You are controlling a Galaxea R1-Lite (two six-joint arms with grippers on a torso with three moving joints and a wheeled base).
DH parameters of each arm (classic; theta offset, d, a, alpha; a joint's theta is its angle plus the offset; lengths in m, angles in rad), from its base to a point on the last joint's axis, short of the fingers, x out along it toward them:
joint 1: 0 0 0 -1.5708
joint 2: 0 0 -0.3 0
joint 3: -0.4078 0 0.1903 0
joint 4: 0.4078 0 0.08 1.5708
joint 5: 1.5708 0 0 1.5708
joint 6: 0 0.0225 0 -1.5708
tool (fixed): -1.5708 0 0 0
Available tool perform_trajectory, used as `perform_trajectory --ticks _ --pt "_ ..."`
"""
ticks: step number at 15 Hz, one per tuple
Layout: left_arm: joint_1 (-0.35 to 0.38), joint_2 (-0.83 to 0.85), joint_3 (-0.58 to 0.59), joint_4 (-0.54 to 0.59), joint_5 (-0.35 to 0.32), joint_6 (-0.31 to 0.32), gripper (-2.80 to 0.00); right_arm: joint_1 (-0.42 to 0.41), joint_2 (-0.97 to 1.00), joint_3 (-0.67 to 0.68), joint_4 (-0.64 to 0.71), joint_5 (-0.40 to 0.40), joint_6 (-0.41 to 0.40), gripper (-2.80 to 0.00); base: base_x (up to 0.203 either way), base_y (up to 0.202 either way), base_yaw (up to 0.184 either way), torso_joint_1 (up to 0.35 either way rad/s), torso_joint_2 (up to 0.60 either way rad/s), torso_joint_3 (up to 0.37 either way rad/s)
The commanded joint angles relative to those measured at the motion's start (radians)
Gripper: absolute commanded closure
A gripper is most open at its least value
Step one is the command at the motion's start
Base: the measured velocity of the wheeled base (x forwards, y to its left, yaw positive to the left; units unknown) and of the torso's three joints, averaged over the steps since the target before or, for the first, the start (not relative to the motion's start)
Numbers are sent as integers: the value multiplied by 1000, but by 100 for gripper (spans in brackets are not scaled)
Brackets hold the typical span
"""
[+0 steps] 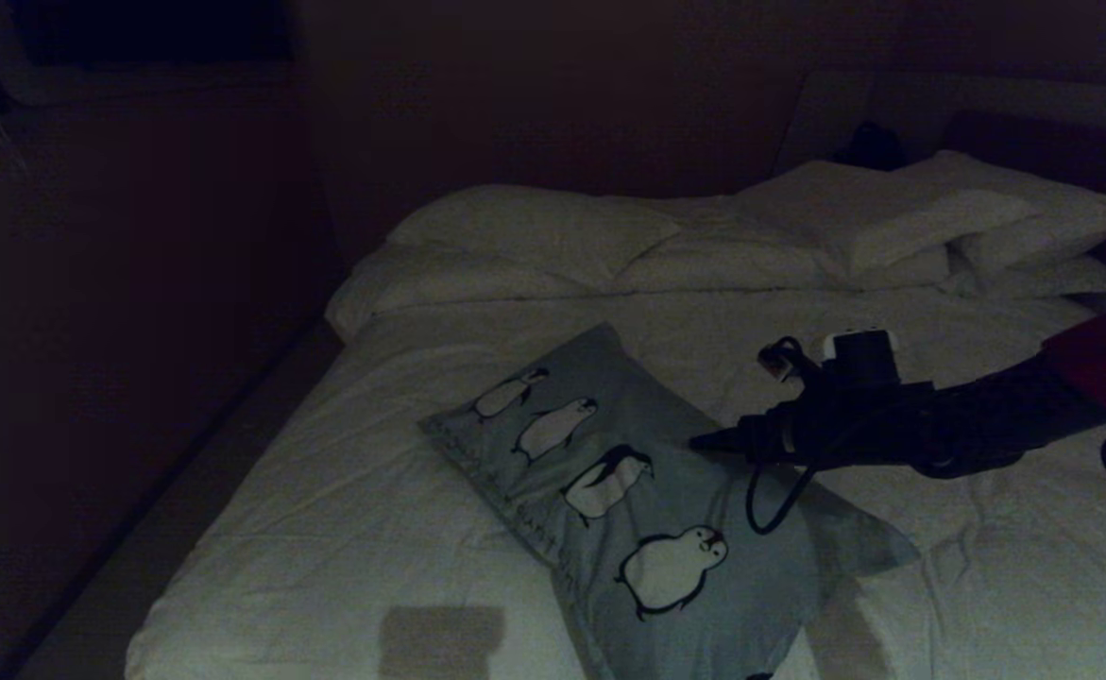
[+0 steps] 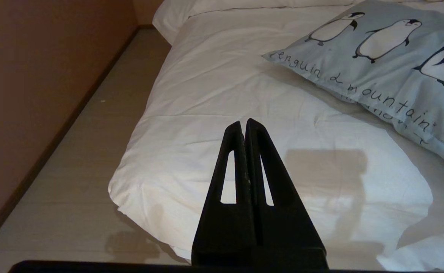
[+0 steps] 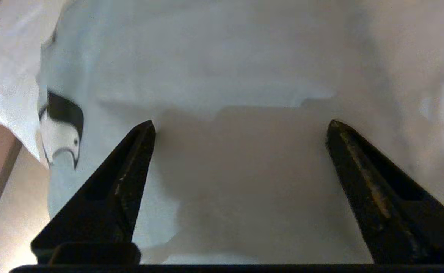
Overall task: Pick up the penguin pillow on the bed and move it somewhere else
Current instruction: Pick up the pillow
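Right pincer (image 3: 240, 125): we see jaws spread wide, holding nothing.
Penguin pillow (image 1: 647, 491): directly beneath pincer tips, lying on bed (image 1: 326, 529).
Advice: we judge pinching a fabric fold best.
Left pincer (image 2: 243, 123): closed, parked.

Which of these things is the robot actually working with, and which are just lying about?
In the job: penguin pillow, the bed it lies on, open right gripper over it.
Just there: plain white pillows, shut left gripper, floor beside the bed.
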Motion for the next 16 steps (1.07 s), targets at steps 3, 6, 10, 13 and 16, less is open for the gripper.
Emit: perform_trajectory --ticks 3,6,10,13,16 --pt "0 0 0 0 1 0 0 43 65 5 -2 2 -24 -280 0 0 0 0 0 0" --pt "0 0 0 0 1 0 0 70 90 12 -2 -5 -25 -280 0 0 0 0 0 0" --pt "0 0 0 0 1 0 0 106 119 20 -2 -6 -29 -280 0 0 0 0 0 0" --pt "0 0 0 0 1 0 0 109 125 34 -2 -6 -60 -280 0 0 0 0 0 0" --pt "0 0 0 0 1 1 0 116 129 39 -2 -6 -60 0 0 0 0 0 0 0"
